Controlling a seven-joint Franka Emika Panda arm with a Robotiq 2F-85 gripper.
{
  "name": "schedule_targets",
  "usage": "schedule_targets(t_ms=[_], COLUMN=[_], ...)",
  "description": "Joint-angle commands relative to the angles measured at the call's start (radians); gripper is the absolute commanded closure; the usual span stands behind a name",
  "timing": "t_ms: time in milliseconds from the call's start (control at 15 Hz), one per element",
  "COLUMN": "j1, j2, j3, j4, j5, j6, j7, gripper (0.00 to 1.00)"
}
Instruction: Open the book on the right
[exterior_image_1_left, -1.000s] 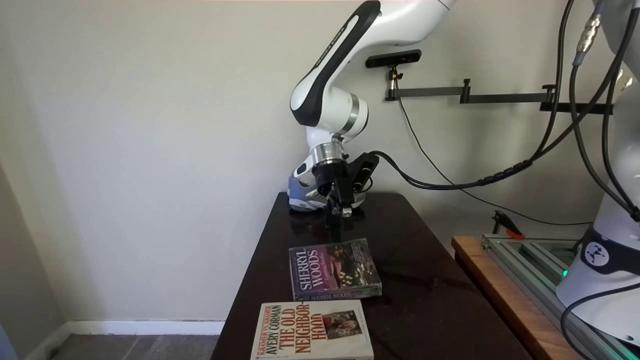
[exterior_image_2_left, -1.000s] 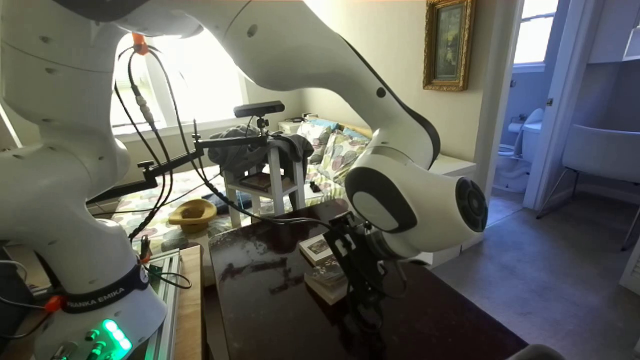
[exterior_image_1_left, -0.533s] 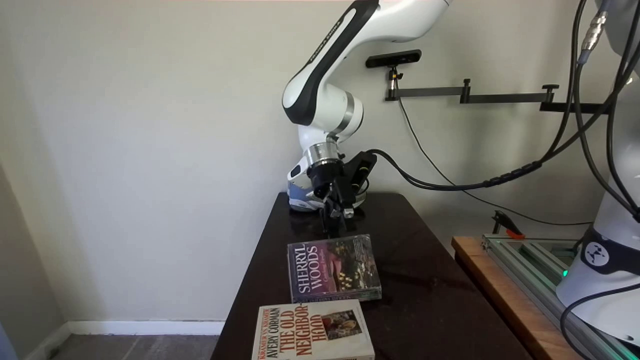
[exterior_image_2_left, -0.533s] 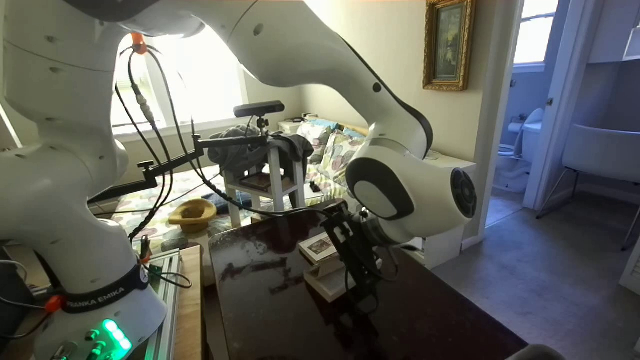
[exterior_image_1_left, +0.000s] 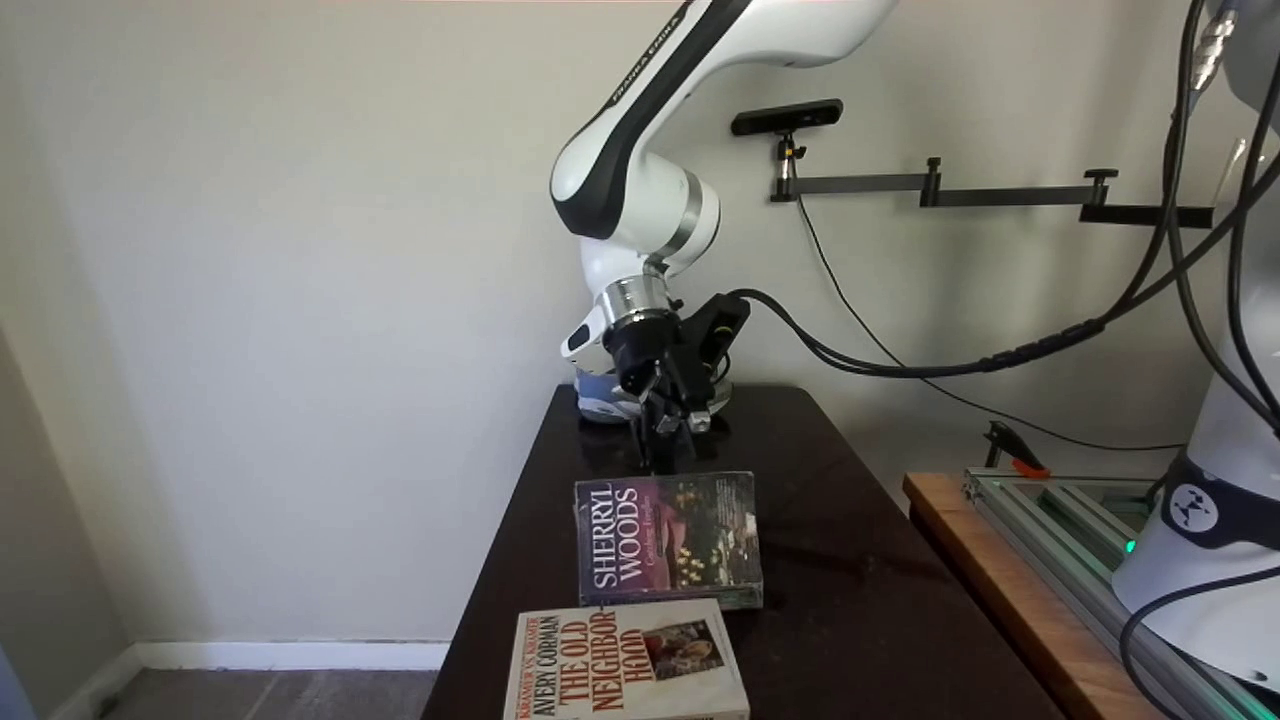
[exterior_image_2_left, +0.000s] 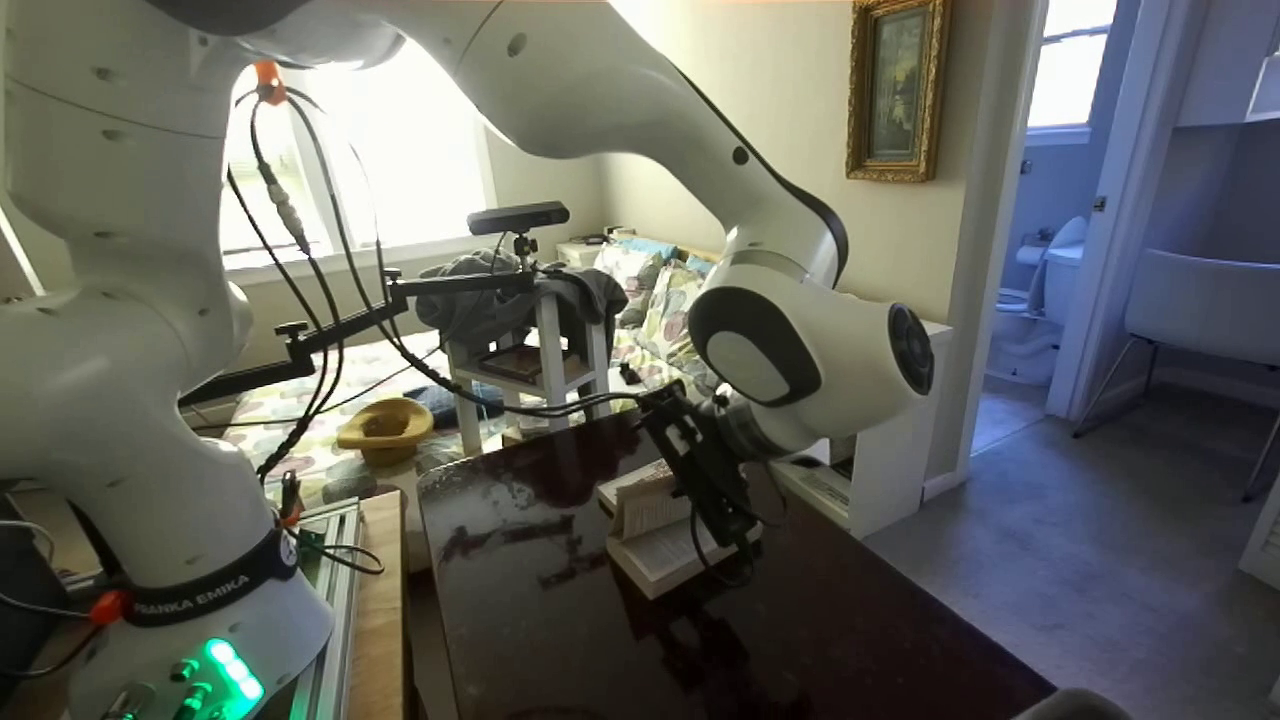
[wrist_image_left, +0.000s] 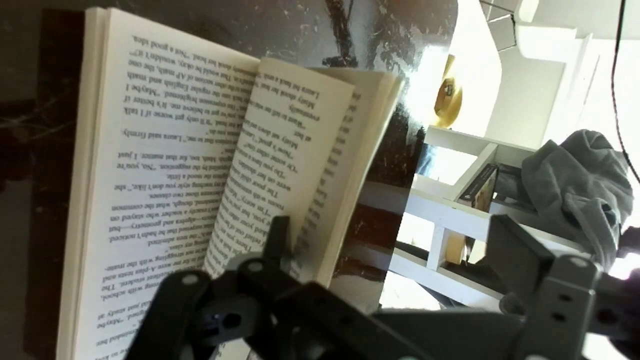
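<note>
1. Over the open pages (wrist_image_left: 155, 200) of the book (wrist_image_left: 215, 145), the end effector (wrist_image_left: 389, 227) is hanging with its fingers (wrist_image_left: 515, 250) standing wide apart, gripping nothing.
2. One fingertip (wrist_image_left: 276, 237) is showing in front of the paper in the wrist view; whether it is touching, I can't tell.
3. Next to it, a loose leaf (wrist_image_left: 285, 145) is standing up between the two halves.
4. Farther out, the book is lying on the bench (exterior_image_2_left: 520, 610), its back half flat and its front half leaning up at a slant.
5. My guess: it is going to be light, bendy and easy to tear, and the front half may be trying to flop shut. Pushing on the inside, near the free edge, is sounding safer than pinching one leaf.
6. Past the slanting half, the cream book (exterior_image_1_left: 625, 660) is lying near; I can't tell if they are touching.
7. In an exterior view, the cover (exterior_image_1_left: 668, 535) is showing its dark picture but hiding the print. The wrist view is showing the print instead.
</note>
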Motion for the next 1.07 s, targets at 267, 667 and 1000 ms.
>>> schedule_targets(t_ms=[267,667,1000], j1=[0.110,0.162,0.167], j2=[-0.066,-0.081,-0.133], j3=[0.006,0.035,0.057], j4=[-0.053,-0.095,-0.125], j5=[-0.085,-0.161,-0.178], j6=[0.103,0.224,0.234], j7=[0.074,0.146,0.160], gripper=[0.00,0.00,0.00])
